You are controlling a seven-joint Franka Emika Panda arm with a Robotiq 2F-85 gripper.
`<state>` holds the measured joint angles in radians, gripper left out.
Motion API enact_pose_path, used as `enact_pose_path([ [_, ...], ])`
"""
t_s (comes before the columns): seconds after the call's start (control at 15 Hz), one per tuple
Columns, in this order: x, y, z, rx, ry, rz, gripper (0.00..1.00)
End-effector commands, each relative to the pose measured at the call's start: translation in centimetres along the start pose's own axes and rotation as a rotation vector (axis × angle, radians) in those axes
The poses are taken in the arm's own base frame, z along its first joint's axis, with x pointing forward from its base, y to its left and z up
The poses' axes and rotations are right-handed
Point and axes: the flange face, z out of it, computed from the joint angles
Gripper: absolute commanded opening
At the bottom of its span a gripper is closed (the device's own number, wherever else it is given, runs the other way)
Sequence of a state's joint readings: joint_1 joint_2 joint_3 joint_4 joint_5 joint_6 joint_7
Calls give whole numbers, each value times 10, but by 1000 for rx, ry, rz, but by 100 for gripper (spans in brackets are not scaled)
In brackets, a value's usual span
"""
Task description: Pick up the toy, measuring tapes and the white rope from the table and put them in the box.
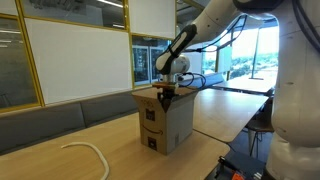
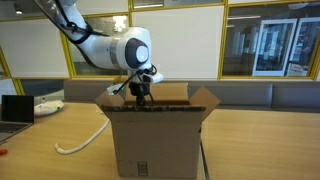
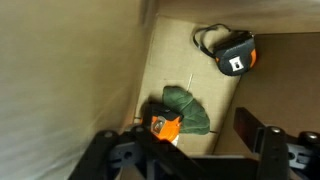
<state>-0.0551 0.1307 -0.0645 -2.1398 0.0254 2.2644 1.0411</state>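
An open cardboard box (image 1: 160, 122) stands on the wooden table and also shows in an exterior view (image 2: 150, 145). My gripper (image 1: 165, 94) hangs in its opening (image 2: 140, 93). In the wrist view the gripper (image 3: 190, 152) is open, with its fingers wide apart. On the box floor lie a green toy (image 3: 190, 108), an orange measuring tape (image 3: 162, 126) by one finger, and a black-and-orange measuring tape (image 3: 234, 55) further off. The white rope (image 1: 92, 151) lies on the table beside the box (image 2: 88, 134).
A laptop (image 2: 14, 108) and a white object (image 2: 48, 103) sit at the table's far end. Glass walls and a bench run behind the table. The box flaps (image 2: 208, 98) stand open. A dark object (image 1: 240, 165) is at the table's near edge.
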Motion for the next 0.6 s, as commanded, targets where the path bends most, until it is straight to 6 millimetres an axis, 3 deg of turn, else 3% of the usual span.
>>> enact_pose_path([
  [0.0,2,-5,-21,11,6,-12,100],
  [0.27,-21,-2,-70,43,98,-59,100],
  [0.53,-73,-4,-124,62,208,-208,100],
])
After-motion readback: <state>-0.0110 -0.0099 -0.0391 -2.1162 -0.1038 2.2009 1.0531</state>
